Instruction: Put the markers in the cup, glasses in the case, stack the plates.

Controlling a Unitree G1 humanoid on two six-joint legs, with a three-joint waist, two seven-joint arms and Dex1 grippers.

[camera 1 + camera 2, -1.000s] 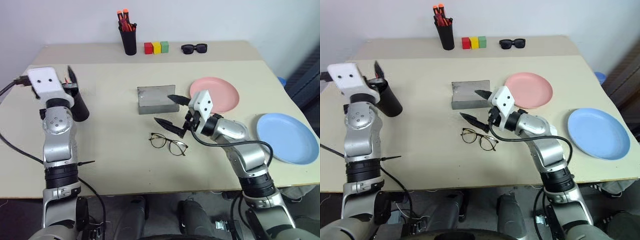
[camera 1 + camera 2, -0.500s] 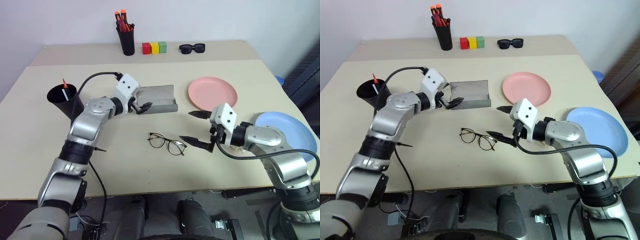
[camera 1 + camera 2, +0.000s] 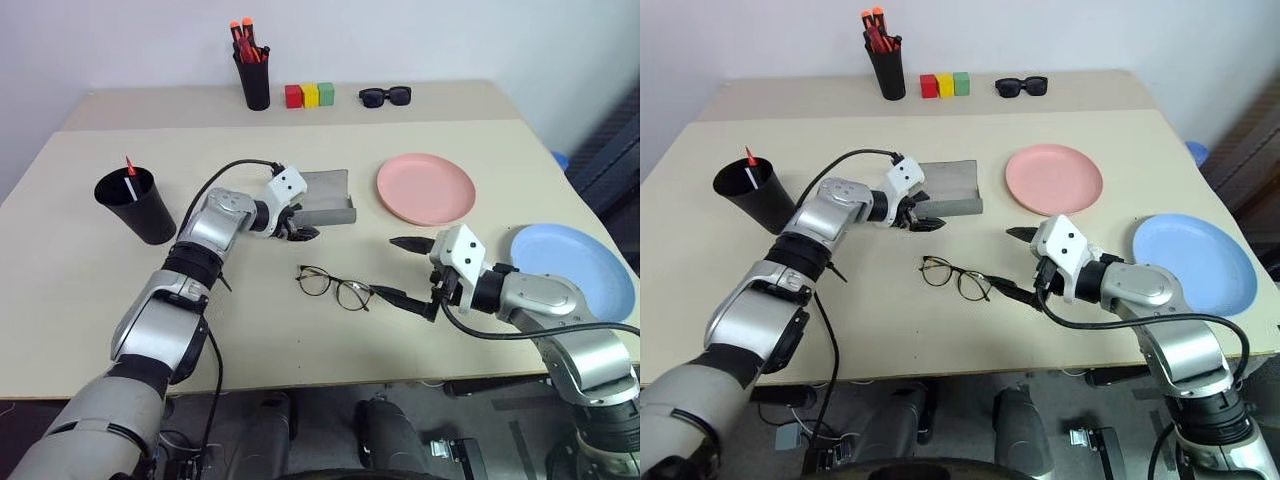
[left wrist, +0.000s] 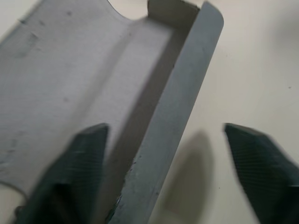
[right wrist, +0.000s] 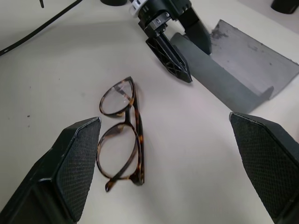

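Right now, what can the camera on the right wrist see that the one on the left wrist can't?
Right wrist alone: the glasses lying folded on the table, with the right end effector wide open around them, and the left end effector seen from outside at the case's edge.
Left wrist alone: a close look at the case wall between that end effector's own two fingers.
Both: the open grey case and bare tabletop.

On the table (image 3: 90, 300): cup (image 3: 136, 205) at left holding a marker (image 3: 129, 166), case (image 3: 325, 197) mid-table, glasses (image 3: 336, 285) just before it. To the right, two plates (image 3: 426, 188) well apart.
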